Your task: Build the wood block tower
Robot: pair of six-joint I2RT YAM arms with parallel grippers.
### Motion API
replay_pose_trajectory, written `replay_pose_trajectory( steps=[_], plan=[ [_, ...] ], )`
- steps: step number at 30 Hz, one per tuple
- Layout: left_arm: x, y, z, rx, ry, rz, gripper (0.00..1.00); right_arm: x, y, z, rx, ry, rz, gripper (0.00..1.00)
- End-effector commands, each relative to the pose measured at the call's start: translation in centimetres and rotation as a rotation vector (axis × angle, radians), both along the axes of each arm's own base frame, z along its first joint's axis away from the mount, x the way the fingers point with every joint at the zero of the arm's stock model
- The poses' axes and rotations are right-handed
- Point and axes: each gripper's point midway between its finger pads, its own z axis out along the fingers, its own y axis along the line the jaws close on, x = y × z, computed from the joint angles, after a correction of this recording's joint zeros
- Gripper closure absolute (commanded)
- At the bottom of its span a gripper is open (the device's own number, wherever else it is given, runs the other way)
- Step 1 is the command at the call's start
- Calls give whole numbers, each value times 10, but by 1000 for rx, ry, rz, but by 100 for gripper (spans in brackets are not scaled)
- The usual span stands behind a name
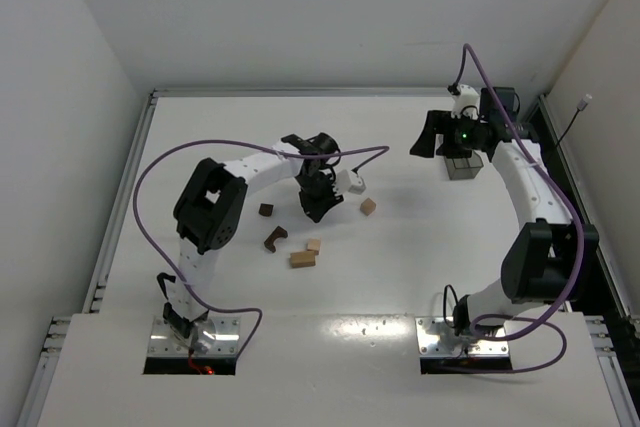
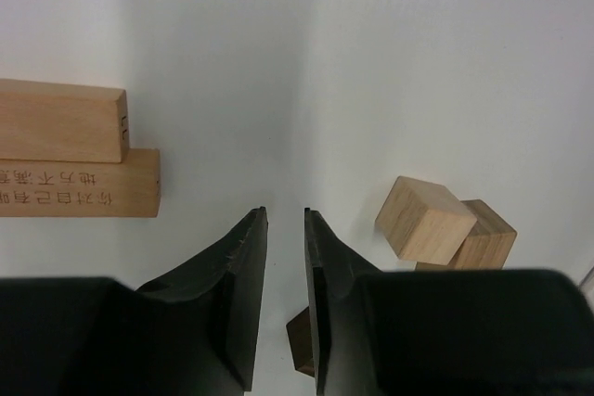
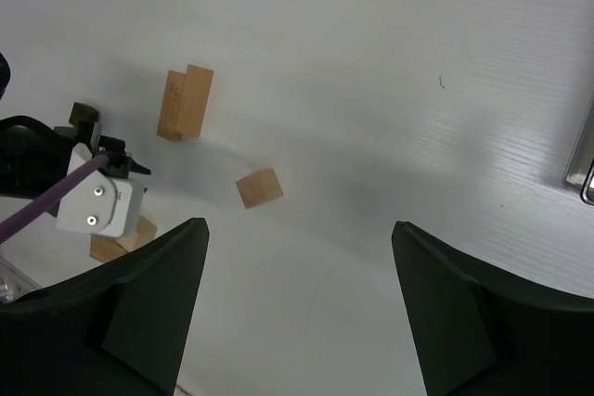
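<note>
Blocks of wood lie loose on the white worktop (image 1: 200, 127), and neither set of jaws has one between them. From above, reading left to right, we count two dark pieces, a dark brown cube (image 1: 265, 210) and a notched piece (image 1: 275, 238). Next come a small tan cube and a tan bar pressed together, then one lone tan cube (image 1: 368, 206) to the right of the left arm (image 1: 240, 172). That arm's wrist view shows blocks we cannot see from above. The small tan cube and the tan bar touch each other just right of the jaws, and one dark brown corner (image 2: 297, 340) is tucked under the right-hand finger. Two bars lie well off to the left there, one with printed characters on its side. The left jaws point down at bare worktop with only a narrow slit between them and nothing in it, so we read them as slightly parted and empty. Farther right, the right arm (image 1: 530, 187) hangs over the worktop. The right jaws are spread wide and empty, and in their wrist view the lone tan cube and the bars lie well ahead of them. One dark translucent bin (image 1: 462, 167) sits just beside those jaws.
</note>
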Motion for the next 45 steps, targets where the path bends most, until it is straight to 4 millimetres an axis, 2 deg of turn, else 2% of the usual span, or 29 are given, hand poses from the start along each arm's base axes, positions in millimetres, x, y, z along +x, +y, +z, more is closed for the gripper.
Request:
replay_pose_trajectory(
  steps=[1,12,18,21,26,28,30,41,45],
  plan=[
    [3,0,0,-49,19,-9,80,6,2,18,7,-80,21,23],
    [5,4,7,-100,80,8,68,9,2,19,7,-81,21,21],
    [3,5,7,-109,105,7,67,8,2,20,6,-90,21,20],
    [1,3,6,-116,128,-3,60,9,1,19,5,-86,9,19],
    [7,2,6,-125,133,5,60,9,-1,19,-1,-85,2,18],
    [4,4,2,-113,151,7,58,9,-1,19,-1,-85,2,18],
    [7,2,7,-119,142,6,54,9,-1,19,-1,-85,2,18],
    [16,1,3,-114,150,16,49,11,-1,12,0,-67,2,18],
    [17,0,2,-114,153,24,49,12,-1,15,0,-76,2,18]
  ],
)
